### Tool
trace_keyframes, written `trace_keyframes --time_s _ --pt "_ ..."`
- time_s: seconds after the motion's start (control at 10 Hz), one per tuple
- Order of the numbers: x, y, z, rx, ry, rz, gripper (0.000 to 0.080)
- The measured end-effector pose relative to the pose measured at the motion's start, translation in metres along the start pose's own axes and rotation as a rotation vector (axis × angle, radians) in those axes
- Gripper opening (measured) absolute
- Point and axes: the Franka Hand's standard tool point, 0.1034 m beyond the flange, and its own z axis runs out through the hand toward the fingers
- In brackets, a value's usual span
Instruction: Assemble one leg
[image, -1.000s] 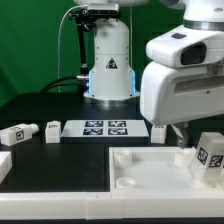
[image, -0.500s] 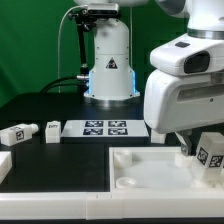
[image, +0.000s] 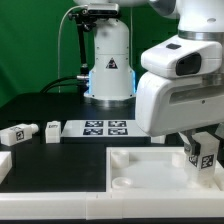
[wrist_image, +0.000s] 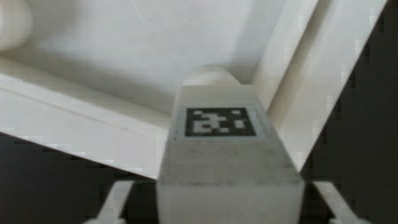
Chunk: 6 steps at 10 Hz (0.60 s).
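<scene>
My gripper (image: 203, 152) is shut on a white leg (image: 206, 160) with a black-and-white tag, holding it upright over the large white recessed tray-like piece (image: 150, 175) at the exterior view's right. In the wrist view the leg (wrist_image: 221, 140) fills the middle, its tag facing the camera and its rounded tip over the tray's inner floor. The fingers (wrist_image: 121, 200) press on both its sides. Two more legs (image: 18, 132) (image: 52, 130) lie on the black table at the exterior view's left.
The marker board (image: 106, 127) lies flat at the table's middle, in front of the robot's white base (image: 108, 70). Another white part (image: 4, 165) sits at the exterior view's left edge. The arm's large white body (image: 180, 90) hangs over the tray's right side.
The arm has shifted toward the exterior view's left and the held leg has moved slightly left and straightened, still in the tray's right corner.
</scene>
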Motion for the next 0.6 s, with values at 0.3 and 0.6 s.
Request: trace_keyframes --time_s 0.3,0.6 --pt "0.0001 -0.0007 0.0001 0.003 0.0 0.069 0.0291" --pt "0.0012 -0.0014 0.0006 0.023 0.02 0.398 0.0291"
